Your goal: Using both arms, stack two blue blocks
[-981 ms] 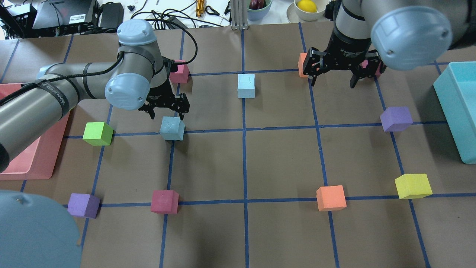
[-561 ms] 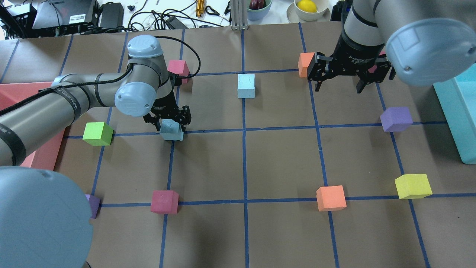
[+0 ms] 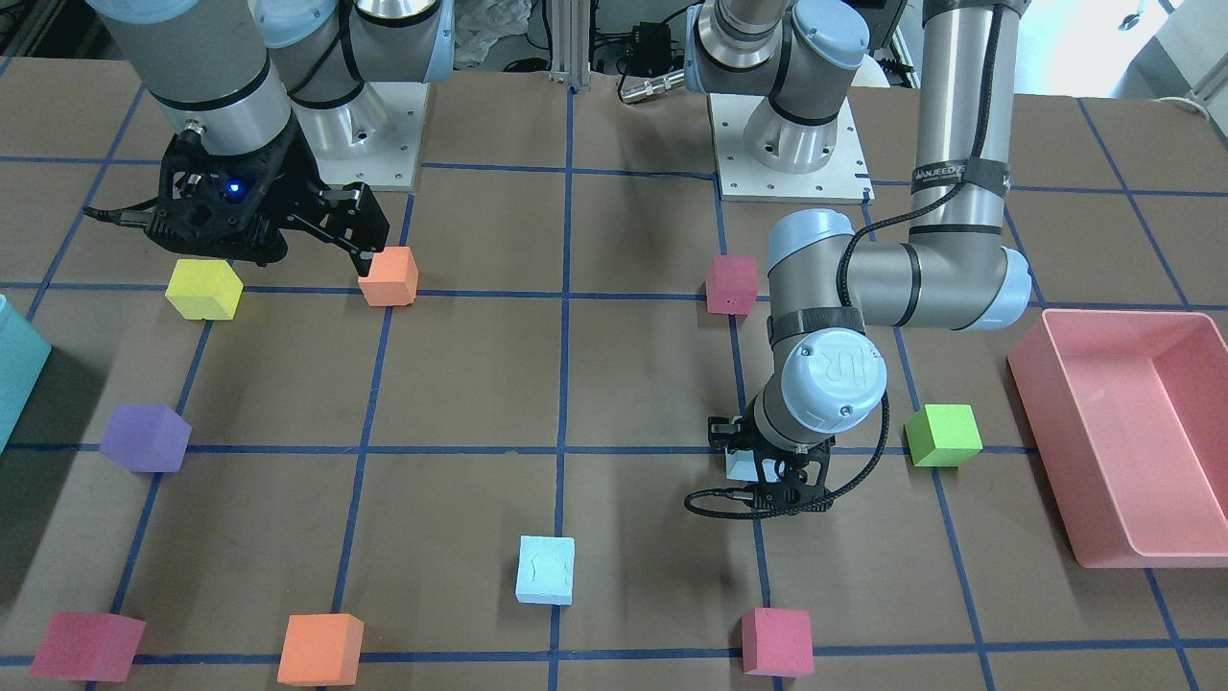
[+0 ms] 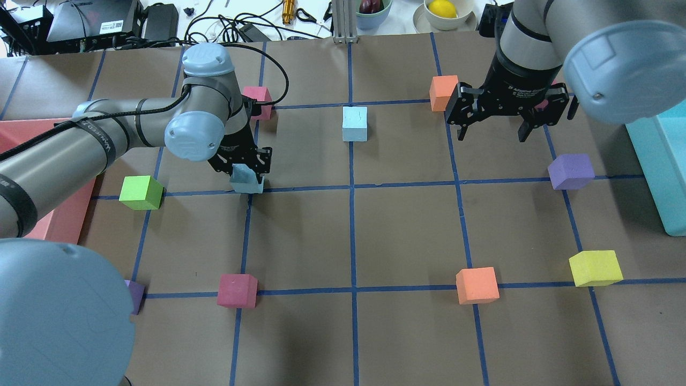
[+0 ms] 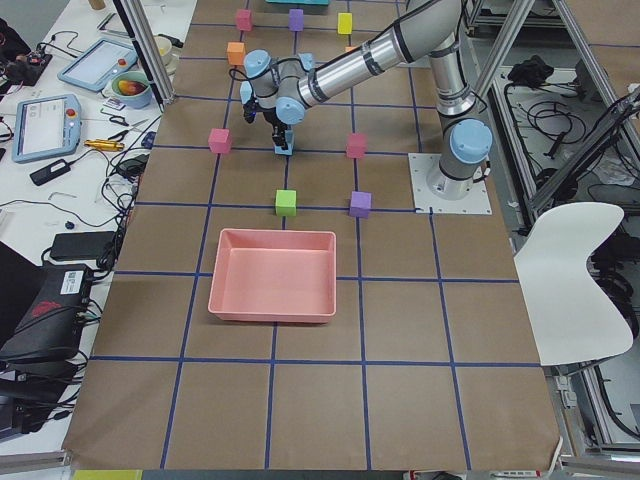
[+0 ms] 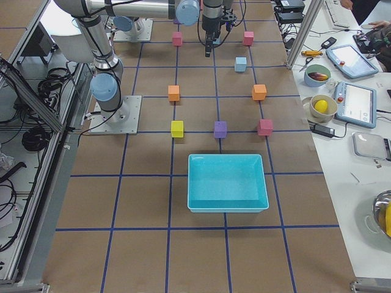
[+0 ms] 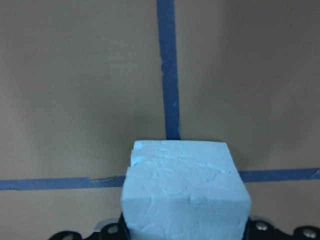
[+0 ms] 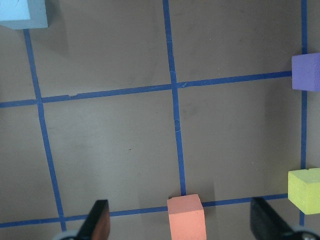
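Observation:
One pale blue block (image 4: 247, 182) sits at a tape crossing on the left of the table. My left gripper (image 4: 244, 170) is down over it with its fingers shut on its sides. The left wrist view shows this block (image 7: 185, 192) close up between the fingers. It also shows under the wrist in the front-facing view (image 3: 741, 464). The second blue block (image 4: 355, 124) stands alone at the centre back, also in the front-facing view (image 3: 546, 569) and the right wrist view (image 8: 22, 12). My right gripper (image 4: 496, 127) hangs open and empty above the table at the back right.
An orange cube (image 4: 442, 92) sits just left of the right gripper and a purple cube (image 4: 571, 170) sits in front of it. A green cube (image 4: 140, 192) lies left of the held block, with a pink cube (image 4: 258, 98) behind. A pink tray (image 3: 1060, 437) and a teal bin (image 4: 662, 161) flank the table.
My left gripper came down over the near blue block and closed on it. The right arm shifted a little to the right, still open.

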